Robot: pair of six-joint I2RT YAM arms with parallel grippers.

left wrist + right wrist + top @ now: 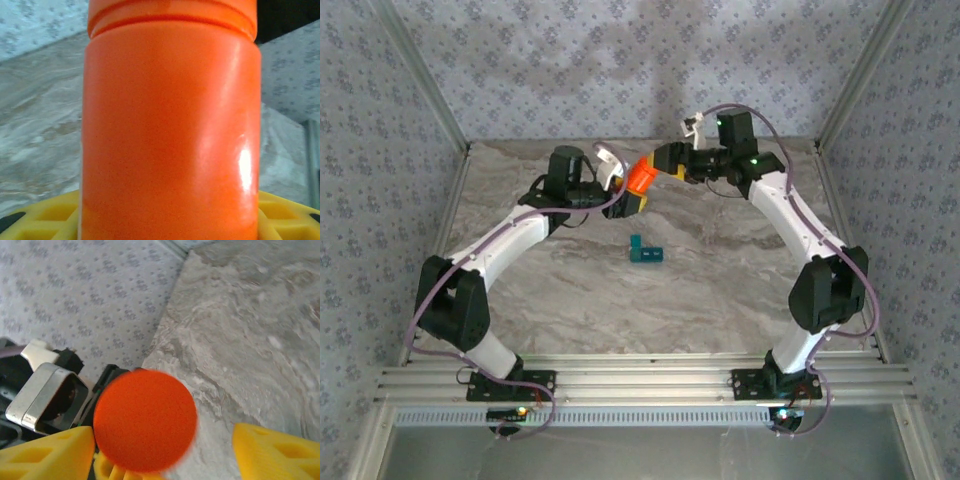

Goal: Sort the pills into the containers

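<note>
Pillbox (646,251) lies well apart, nearward of L pincer (635,198) gripping orange bottle (642,178).

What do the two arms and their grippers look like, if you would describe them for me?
The left arm and the right arm are built alike: white links between bulky black joints, with pale purple cables looped along them. Small green lights glow near the right arm's wrist. The left gripper and the right gripper both have chunky yellow fingers.
</note>
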